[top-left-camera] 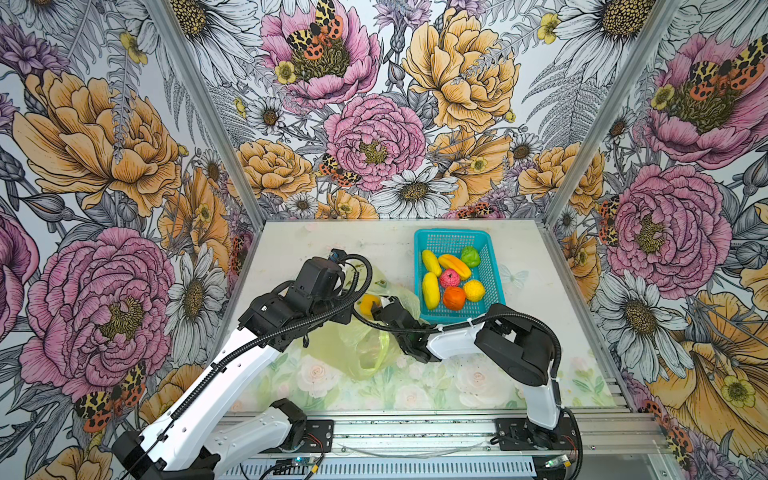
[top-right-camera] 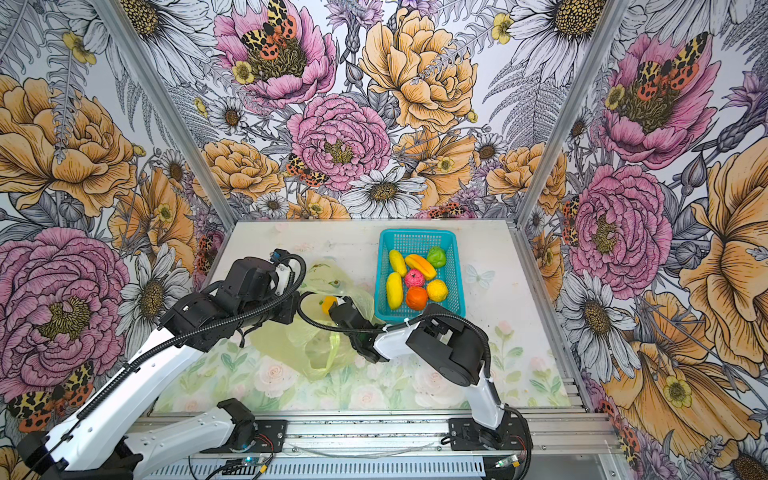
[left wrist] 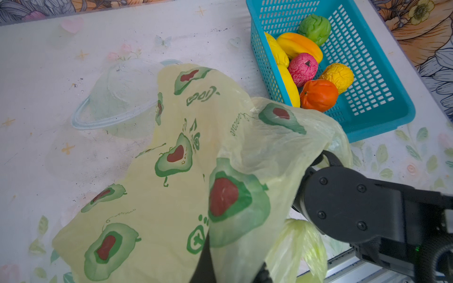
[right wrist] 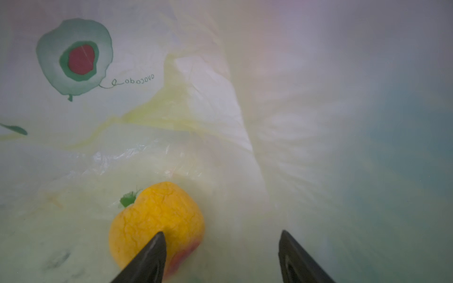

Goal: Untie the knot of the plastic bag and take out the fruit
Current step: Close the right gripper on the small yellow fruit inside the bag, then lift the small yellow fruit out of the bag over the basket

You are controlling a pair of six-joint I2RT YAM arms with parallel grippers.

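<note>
Sitting inside the thin translucent yellow-green plastic bag [top-left-camera: 353, 345] on the floral desk [top-left-camera: 568, 364], the right pincer [right wrist: 221, 232] stands wide open and grips nothing. A lumpy yellow-orange round toy fruit [right wrist: 157, 215] lies just beside one fingertip, at its 9 o'clock in both top views. The left pincer [left wrist: 206, 254] is closed, pinching the bag's film aloft. Seven other toy fruits [top-left-camera: 451, 277] lie in the teal perforated plastic basket [top-left-camera: 453, 240] at the bag's 2 o'clock.

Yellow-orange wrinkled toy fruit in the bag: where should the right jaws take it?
Take the yellow-orange wrinkled toy fruit across its rounded middle, entering through the mouth of the thin yellow-green plastic bag. It lies low on the film, beside one finger of the open right gripper, so probably shift sideways first.
</note>
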